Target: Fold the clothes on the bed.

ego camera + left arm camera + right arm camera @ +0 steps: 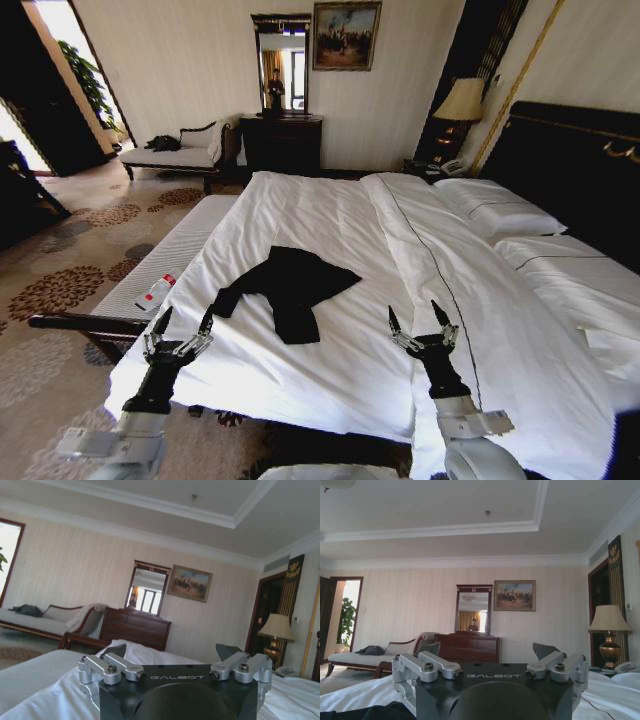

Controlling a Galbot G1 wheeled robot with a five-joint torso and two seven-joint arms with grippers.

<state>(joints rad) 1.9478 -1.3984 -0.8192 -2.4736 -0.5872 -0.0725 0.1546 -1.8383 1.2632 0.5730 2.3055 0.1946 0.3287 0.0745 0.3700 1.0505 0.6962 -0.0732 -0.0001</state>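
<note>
Fingers apart on left gripper [184, 322] and right gripper [421, 318] | hovered at bed [330, 215] foot edge | crumpled T-shirt [287, 287] untouched | risk: pinching the duvet [470, 300] too.

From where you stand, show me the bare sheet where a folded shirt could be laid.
Bare white bed lies beyond the crumpled black T-shirt, up to the pillows. Another bare strip runs in front of the shirt, between the open left tool and open right tool. It is tighter at the left edge, where a bottle lies on the bench.
</note>
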